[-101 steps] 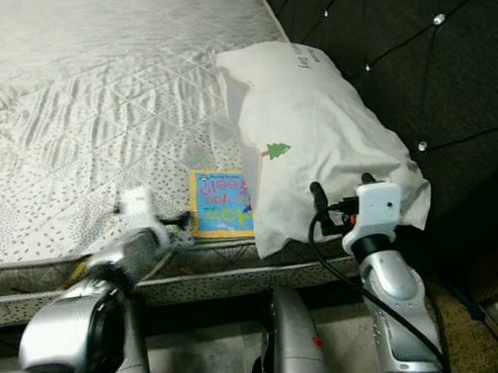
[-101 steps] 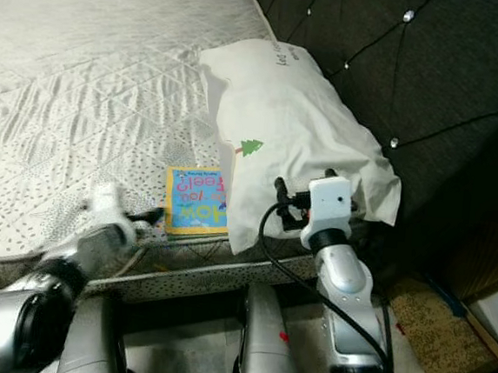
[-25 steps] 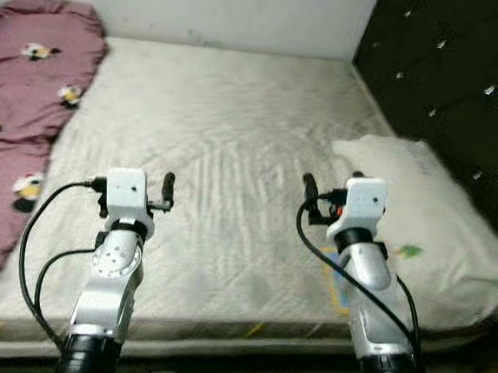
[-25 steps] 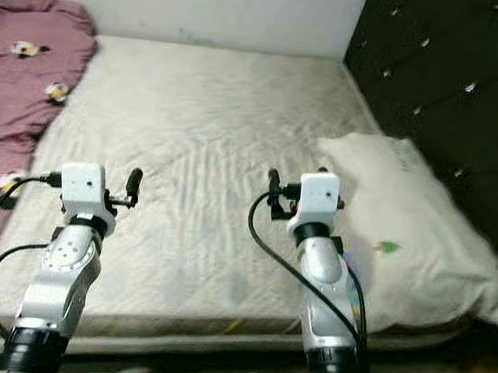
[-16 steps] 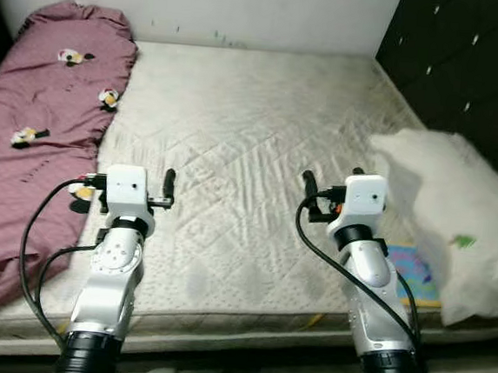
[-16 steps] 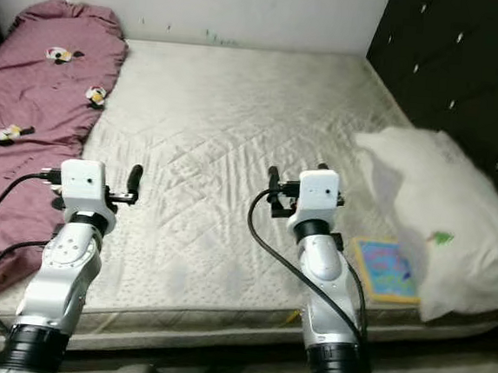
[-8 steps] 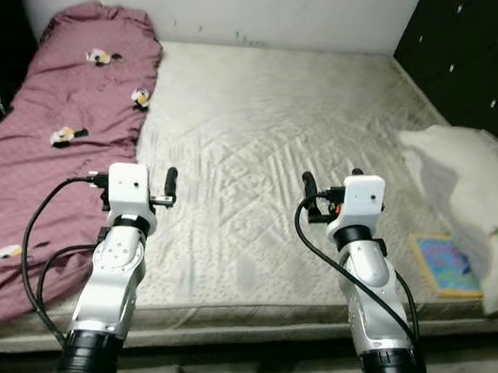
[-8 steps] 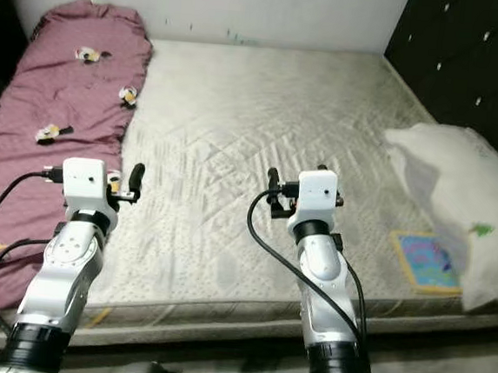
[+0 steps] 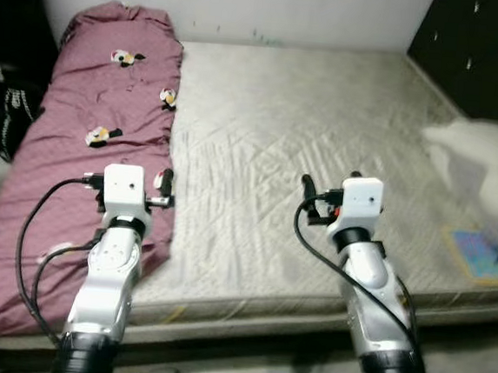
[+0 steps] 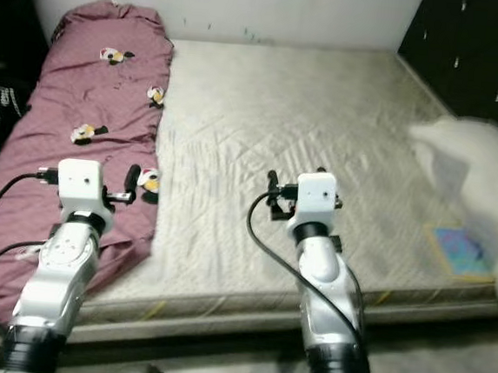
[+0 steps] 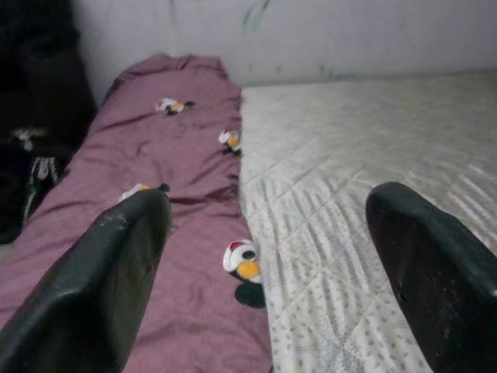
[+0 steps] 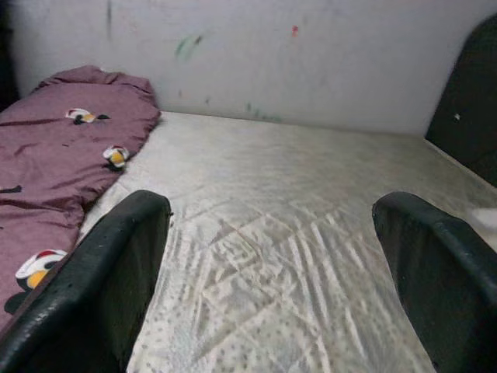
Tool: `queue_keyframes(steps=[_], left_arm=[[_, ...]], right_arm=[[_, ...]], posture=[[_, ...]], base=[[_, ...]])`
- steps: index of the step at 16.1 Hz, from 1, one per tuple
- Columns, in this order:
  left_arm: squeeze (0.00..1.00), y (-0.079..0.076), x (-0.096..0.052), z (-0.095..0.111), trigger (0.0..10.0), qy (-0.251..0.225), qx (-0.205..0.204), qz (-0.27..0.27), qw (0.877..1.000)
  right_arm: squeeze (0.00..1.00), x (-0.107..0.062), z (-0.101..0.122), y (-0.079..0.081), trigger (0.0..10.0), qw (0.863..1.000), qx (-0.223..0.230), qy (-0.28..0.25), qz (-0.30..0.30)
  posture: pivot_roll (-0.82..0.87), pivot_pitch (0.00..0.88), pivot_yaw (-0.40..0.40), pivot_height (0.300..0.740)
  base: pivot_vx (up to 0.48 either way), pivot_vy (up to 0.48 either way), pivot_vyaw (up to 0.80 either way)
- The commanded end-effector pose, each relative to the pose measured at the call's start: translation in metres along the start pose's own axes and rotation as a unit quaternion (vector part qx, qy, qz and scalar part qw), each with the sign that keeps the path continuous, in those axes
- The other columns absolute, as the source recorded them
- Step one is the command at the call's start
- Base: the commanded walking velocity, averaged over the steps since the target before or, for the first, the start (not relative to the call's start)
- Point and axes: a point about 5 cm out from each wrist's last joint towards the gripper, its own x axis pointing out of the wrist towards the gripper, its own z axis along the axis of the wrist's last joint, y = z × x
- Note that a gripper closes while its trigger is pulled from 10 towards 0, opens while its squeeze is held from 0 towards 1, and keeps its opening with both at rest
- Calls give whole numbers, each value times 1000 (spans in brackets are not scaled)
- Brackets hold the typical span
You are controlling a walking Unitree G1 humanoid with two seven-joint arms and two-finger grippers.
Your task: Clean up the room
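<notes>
Blurred pillow [image 9: 487,159] and book [image 9: 480,256] cut off at mattress [image 9: 323,141] edge

Maroon penguin-print blanket [image 9: 88,129], white quilted mattress [image 9: 315,131].

Bare quilted mattress [image 10: 298,121], off-white with a small dotted print, set against a pale wall. A maroon blanket [image 10: 81,111] with penguin motifs lies along its left side, reaching the far edge and spilling over the near edge. A white pillow [image 10: 482,168] lies at the right side. A colourful children's book [image 10: 459,251] lies flat just beside the pillow, near the front edge.
</notes>
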Motion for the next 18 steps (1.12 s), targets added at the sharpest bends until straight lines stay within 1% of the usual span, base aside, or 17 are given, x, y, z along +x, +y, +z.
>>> queue_keyframes(steps=[1,3,5,6,10,13,16,17,18], left_arm=[[0,6,-2,1,10000,-6,15,5,1000],[0,14,-7,1,10000,-12,18,15,1000],[0,19,-13,0,10000,-15,16,19,1000],[0,21,-16,-4,10000,-14,17,22,1000],[0,20,-9,2,10000,-26,19,28,999],[0,15,-5,4,10000,-31,16,21,999],[0,13,-5,4,10000,-31,12,22,999],[0,14,-7,6,10000,-35,12,22,999],[0,14,-8,6,10000,-30,2,20,999]], right_arm=[[0,2,7,-2,10000,1000,4,-13,-7],[0,1,4,-9,10000,1000,-1,-9,-16],[0,1,4,-10,10000,1000,-2,-8,-17],[0,1,2,-10,10000,1000,-4,-6,-16],[0,3,3,-8,10000,1000,-7,-7,-13],[0,3,4,-9,10000,1000,-10,-8,-13],[0,1,2,-10,10000,1000,-12,-5,-14],[0,2,2,-10,10000,1000,-12,-5,-14],[0,2,2,-9,10000,1000,-12,-6,-14]], posture=[[-5,0,-19,740],[-4,0,-18,740],[-6,0,-18,740],[-3,0,-21,740],[-6,0,-29,740],[-13,0,-28,740],[-14,0,-27,740],[-11,0,-26,740],[-11,0,-26,740]], base=[[0,480,0],[0,480,0],[0,480,0],[0,480,0],[0,480,0],[0,480,0],[0,432,0],[0,0,0],[0,0,0]])
